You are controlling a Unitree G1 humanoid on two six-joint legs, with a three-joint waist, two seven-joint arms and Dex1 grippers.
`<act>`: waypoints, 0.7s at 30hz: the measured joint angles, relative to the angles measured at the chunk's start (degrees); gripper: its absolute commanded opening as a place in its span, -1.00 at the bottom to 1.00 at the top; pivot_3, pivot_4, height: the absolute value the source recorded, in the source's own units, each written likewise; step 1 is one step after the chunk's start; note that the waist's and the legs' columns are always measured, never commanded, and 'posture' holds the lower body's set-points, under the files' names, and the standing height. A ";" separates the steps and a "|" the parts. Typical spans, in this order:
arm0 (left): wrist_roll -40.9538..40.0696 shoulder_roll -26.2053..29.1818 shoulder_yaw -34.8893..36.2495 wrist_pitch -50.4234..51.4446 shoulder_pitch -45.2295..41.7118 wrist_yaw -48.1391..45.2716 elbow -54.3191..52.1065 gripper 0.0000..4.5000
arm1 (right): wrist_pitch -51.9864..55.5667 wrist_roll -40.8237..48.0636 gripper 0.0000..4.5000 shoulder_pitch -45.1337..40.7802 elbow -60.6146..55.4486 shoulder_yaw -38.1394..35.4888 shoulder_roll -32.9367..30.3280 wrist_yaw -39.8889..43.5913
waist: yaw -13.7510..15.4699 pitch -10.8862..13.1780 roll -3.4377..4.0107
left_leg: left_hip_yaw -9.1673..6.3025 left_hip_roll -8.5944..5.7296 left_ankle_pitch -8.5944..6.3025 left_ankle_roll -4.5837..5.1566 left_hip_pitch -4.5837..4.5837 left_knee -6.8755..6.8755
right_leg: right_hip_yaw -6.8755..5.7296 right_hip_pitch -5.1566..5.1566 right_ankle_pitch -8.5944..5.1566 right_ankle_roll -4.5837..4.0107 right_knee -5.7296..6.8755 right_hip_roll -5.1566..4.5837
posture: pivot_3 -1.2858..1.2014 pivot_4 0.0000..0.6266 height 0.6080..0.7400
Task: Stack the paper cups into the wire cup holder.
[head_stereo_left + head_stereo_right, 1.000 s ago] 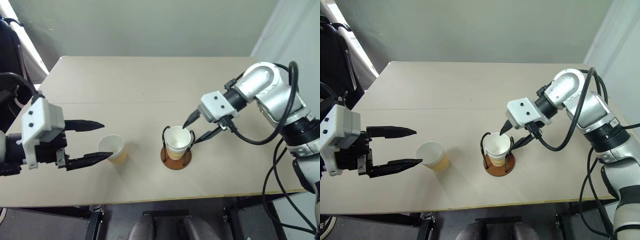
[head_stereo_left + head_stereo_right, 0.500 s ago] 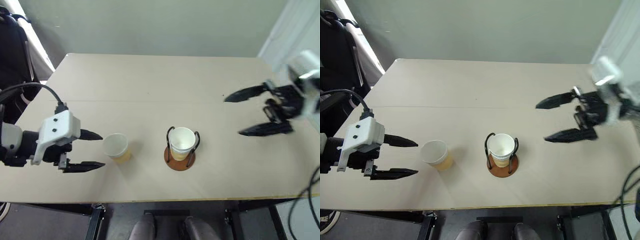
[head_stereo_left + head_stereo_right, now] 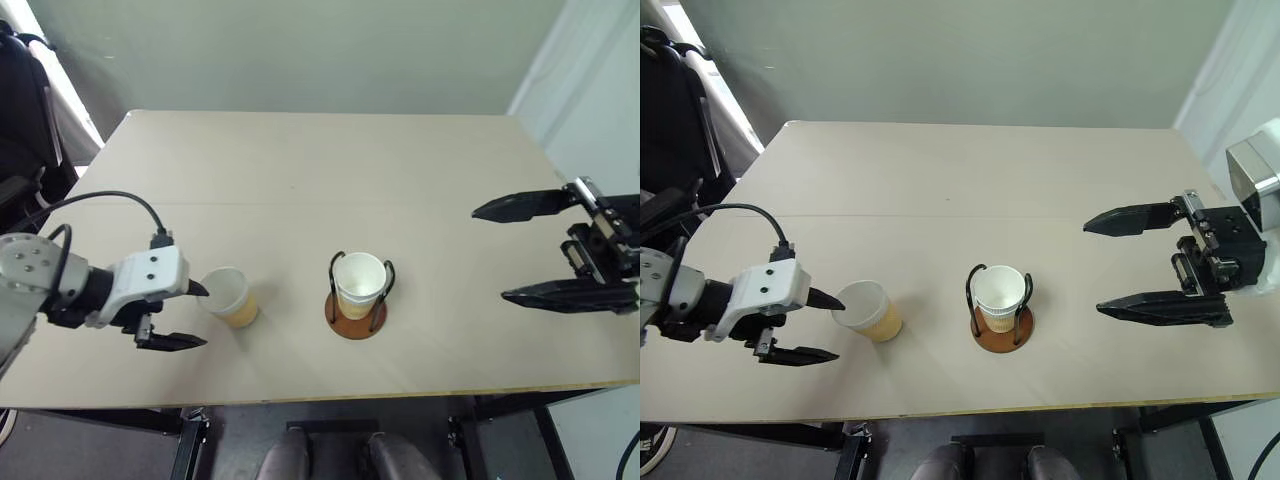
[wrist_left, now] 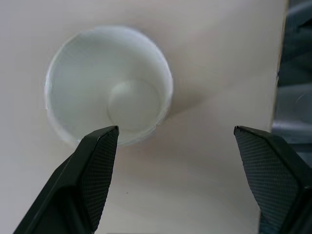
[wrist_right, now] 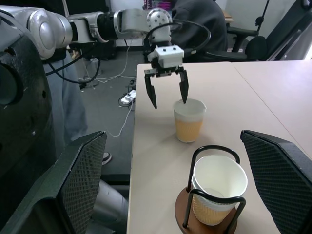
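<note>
One loose paper cup (image 3: pixel 228 297) stands upright on the worktop (image 3: pixel 300 180), mouth up, toward the robot's left of the wire cup holder (image 3: pixel 356 309) and apart from it. The holder already carries the stacked cups (image 3: pixel 359 284), seated between its black wire loops on the round wooden base; from the layered rims in the right wrist view I judge it to be two cups nested, though that is hard to make sure of.

The left gripper (image 3: pixel 193 316) is plainly the nearer one. It sits just beside the loose cup on the side away from the holder, fingers spread wide and holding nothing. In the head views its upper finger (image 3: pixel 826 298) reaches the cup's rim; whether it touches I cannot tell. The left wrist view shows the point that matters: the cup lies off to one side of the gap, partly behind one fingertip (image 4: pixel 100 161), not centred between the two fingers. The cup's long axis is vertical, and the gripper points downward and toward it.

The right gripper (image 3: pixel 1140 259) hangs well apart, beyond the holder on the robot's right, also wide and empty.

My judgement: the coming grasp depends on shifting the left gripper sideways so the cup wall falls between the fingers; closing as things stand would likely knock or crush the rim.
</note>
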 measured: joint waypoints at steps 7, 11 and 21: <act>2.00 -2.50 -4.85 -0.44 -3.35 -1.02 2.12 0.04 | 0.75 2.03 1.00 2.99 -2.48 -2.70 -1.47 -2.40 | 0.18 0.00 0.00 | -0.01 -0.04 -0.05 0.06 -0.07 0.03 | 0.01 -0.02 -0.08 0.13 -0.02 0.00 | 0.03 -0.52 1.00; 2.03 -2.64 -5.25 -0.44 -3.99 -2.16 2.16 -0.62 | 0.72 2.39 1.00 4.71 -3.49 -4.00 -2.20 -2.74 | 0.19 0.00 0.00 | -0.02 -0.05 -0.05 0.06 -0.07 0.11 | 0.02 0.01 -0.10 0.18 0.01 -0.01 | 0.03 -0.52 1.00; -1.84 -3.96 -5.16 0.01 -12.42 -6.69 3.78 -0.98 | -0.52 2.08 1.00 6.35 -3.84 -4.19 -2.86 -2.76 | 0.23 0.00 0.00 | -0.07 -0.08 -0.10 0.16 -0.08 0.44 | 0.02 0.12 -0.02 0.30 0.04 -0.01 | 0.03 -0.52 1.00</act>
